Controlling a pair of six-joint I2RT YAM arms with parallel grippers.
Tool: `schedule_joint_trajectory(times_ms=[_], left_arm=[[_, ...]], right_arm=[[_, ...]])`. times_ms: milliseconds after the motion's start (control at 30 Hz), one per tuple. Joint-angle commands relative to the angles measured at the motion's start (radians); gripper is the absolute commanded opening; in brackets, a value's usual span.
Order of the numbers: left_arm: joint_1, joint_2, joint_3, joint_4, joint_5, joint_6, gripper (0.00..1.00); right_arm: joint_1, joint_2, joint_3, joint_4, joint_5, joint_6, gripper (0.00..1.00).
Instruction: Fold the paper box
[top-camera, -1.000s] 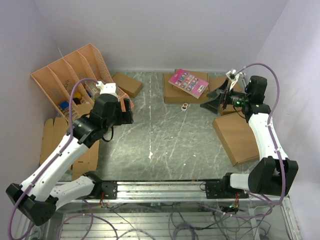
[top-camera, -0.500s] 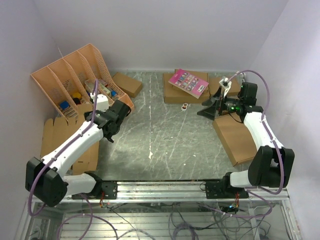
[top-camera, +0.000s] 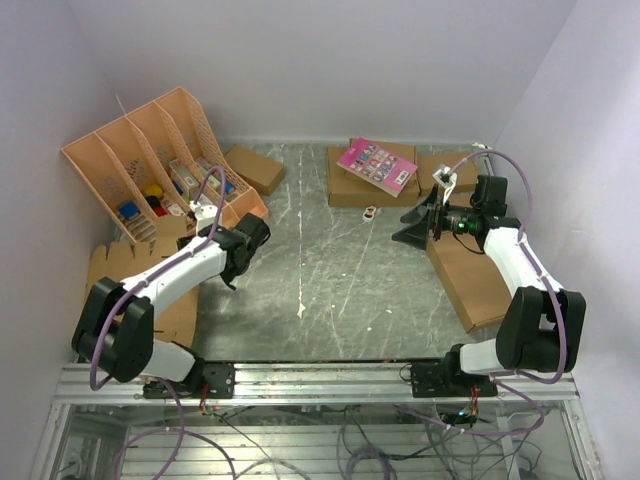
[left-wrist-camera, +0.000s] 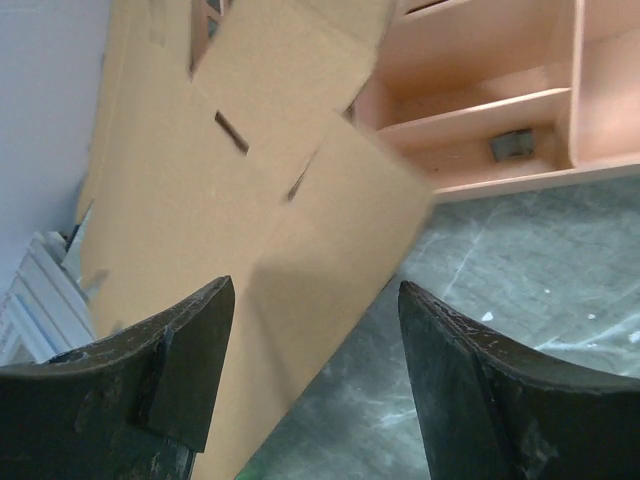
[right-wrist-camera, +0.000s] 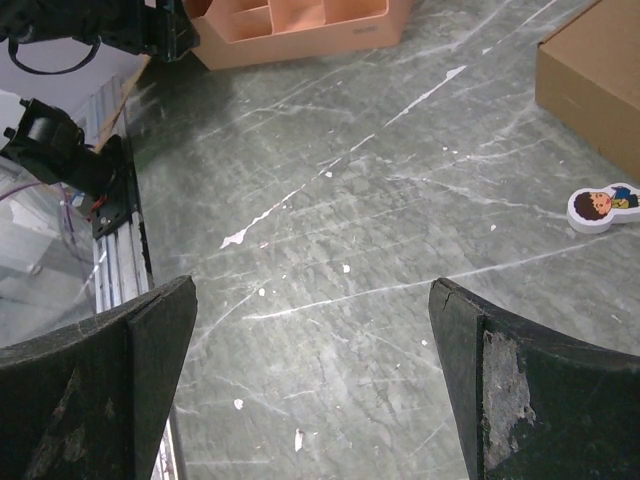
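Observation:
The paper box (top-camera: 125, 275) is a flat brown die-cut sheet with slots and flaps, lying at the table's left edge beside the wall. It fills the left and middle of the left wrist view (left-wrist-camera: 250, 200). My left gripper (top-camera: 200, 232) points left at its right edge. In its own view the left gripper (left-wrist-camera: 315, 300) is open: one finger stands over the sheet, the other over bare table, nothing between them. My right gripper (top-camera: 415, 225) hangs open above the table at the right. In the right wrist view the right gripper (right-wrist-camera: 310, 300) holds nothing.
A peach desk organizer (top-camera: 150, 150) stands at the back left, just behind the sheet (left-wrist-camera: 480, 120). A brown box with a pink card (top-camera: 377, 165), a small brown box (top-camera: 255, 168) and a large flat brown box (top-camera: 475, 275) lie around. A small cartoon figure (right-wrist-camera: 600, 207) lies on the table.
The left arm has dropped low and swung left toward the cardboard sheet, its jaws narrowing somewhat. The right gripper has moved slightly down and toward the table's middle.

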Motion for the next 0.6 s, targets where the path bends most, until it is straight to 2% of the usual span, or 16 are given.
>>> schedule_joint_trajectory(times_ms=[0,100,200,333,433,567], left_arm=[[0.003,-0.046,0.009,0.091,0.043,0.026,0.79],[-0.006,-0.091,0.013,0.129,0.115,0.113,0.82],[-0.014,-0.124,0.001,0.141,0.153,0.137,0.83],[-0.014,-0.103,-0.027,0.096,0.064,0.053,0.82],[-0.014,-0.042,-0.017,0.031,0.000,-0.073,0.75],[-0.008,0.015,0.007,0.018,-0.018,-0.104,0.72]], right_arm=[[0.005,-0.010,-0.011,0.011,-0.015,-0.023,1.00],[0.006,0.002,-0.007,-0.001,-0.018,-0.036,1.00],[0.006,0.007,-0.009,0.003,-0.023,-0.035,1.00],[0.007,0.017,-0.008,-0.001,-0.030,-0.036,1.00],[0.008,0.023,-0.009,-0.004,-0.034,-0.038,1.00],[0.013,0.023,-0.001,-0.025,-0.014,-0.059,1.00]])
